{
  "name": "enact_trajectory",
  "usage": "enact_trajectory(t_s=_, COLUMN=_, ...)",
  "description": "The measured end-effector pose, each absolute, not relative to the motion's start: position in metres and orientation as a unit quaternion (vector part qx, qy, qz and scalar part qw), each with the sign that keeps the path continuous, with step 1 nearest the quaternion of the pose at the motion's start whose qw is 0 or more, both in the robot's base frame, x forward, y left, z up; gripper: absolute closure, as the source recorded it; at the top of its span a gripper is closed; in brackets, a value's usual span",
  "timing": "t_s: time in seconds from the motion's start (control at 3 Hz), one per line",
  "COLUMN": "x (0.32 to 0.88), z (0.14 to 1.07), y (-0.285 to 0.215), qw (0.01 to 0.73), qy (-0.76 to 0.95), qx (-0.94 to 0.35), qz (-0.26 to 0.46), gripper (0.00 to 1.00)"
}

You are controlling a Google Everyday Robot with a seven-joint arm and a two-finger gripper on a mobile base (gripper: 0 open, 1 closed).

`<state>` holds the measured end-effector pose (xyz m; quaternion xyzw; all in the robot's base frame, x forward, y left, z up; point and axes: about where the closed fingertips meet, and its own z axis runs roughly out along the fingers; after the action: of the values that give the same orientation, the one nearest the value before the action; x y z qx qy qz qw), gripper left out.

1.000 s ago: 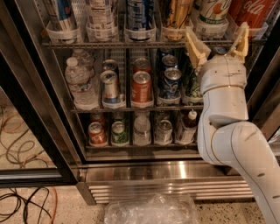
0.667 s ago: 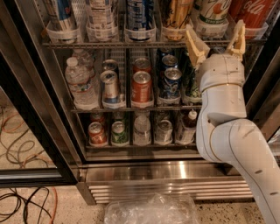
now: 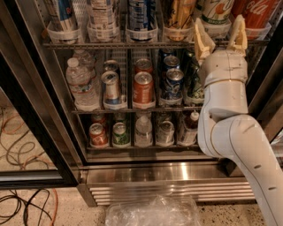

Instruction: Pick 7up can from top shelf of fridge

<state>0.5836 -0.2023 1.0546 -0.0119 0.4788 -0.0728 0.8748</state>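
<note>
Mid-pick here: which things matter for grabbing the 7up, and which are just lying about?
Job: 7up can; top shelf; fridge; gripper, open, just in front of that can.
Lying about: cola can; water bottle; plastic bag on the floor; cables.

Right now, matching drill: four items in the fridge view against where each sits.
1. white 7up can with green lettering
2. red Coca-Cola can
3. clear plastic water bottle
4. cream two-finger pincer

A. middle wire rack, far left
B. top shelf, rightmost in view
C. open, at the top shelf's front edge, just below the 7up can
D. top shelf, beside the red can, on its left in view

Pairs: 1-D, 2-B, 3-A, 4-C
</note>
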Motion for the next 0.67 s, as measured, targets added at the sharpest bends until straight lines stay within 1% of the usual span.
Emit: enact_trajectory(t_s=0.67, x=0.5912, z=1.0621, y=-0.2123, qw=0.878, qy=0.471, qx=-0.003, qz=-0.084, gripper=0.25)
